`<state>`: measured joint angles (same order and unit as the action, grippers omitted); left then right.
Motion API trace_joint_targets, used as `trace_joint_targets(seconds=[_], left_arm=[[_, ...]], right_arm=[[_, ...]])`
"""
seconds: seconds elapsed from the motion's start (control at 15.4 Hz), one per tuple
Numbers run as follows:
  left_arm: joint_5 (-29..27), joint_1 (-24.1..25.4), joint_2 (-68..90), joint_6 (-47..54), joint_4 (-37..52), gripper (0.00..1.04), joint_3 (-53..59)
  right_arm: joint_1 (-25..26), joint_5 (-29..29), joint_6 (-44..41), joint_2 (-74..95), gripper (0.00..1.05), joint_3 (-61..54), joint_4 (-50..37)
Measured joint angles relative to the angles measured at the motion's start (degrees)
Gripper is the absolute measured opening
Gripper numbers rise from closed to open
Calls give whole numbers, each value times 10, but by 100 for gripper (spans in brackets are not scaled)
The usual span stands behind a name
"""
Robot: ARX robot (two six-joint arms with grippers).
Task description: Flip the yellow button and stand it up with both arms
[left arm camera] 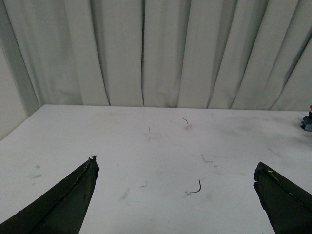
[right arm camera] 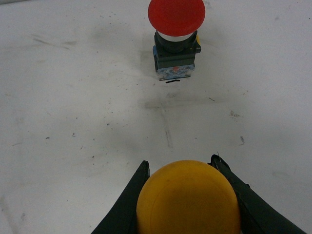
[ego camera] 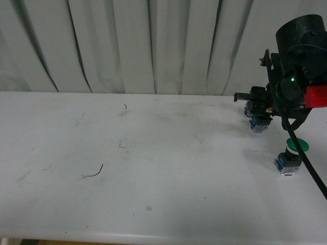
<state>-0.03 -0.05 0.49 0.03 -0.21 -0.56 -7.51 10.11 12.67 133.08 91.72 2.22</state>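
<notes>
Clamped in the right gripper (right arm camera: 180, 161): the yellow button (right arm camera: 189, 200), one finger tight against each side of the cap, narrow opening filled by it. Cap dome facing back toward the wrist, so long axis probably running along the fingers with the base pointing away. Base hidden, can't confirm. Can't tell whether lifted or touching the table (ego camera: 153, 153).

Straight ahead of the jaws, past a stretch of bare table: the red button (right arm camera: 175, 39), apparently upright on its block, cap up. Closer to the robot than the red button: a green button (ego camera: 292, 153), also upright, with the right arm's cable (ego camera: 306, 163) crossing in front.

Spread wide and holding nothing: the left gripper (left arm camera: 175, 163). Well apart from the red button, just a speck at the margin of the left wrist view. Clearly the farther arm, with the right one on the part.

Judged next: bring the left across to take a second grip on the base, turn cap-up, set down. Plenty of open table left of the red button. Tighter on its other side, crowded by the green button and the right arm's bulk. Risks: bumping the red button if pushed forward, and the round cap twisting in the pinch.
</notes>
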Motion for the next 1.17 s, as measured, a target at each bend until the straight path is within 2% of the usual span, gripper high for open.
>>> trace_joint_targets(seconds=[0.52,1.17], left_arm=[[0,0,0,0,0,98,0],[0,0,0,0,0,98,0]], right_arm=[[31,34,4,38,35,33,30],[22,46,3,54,35,42,19]])
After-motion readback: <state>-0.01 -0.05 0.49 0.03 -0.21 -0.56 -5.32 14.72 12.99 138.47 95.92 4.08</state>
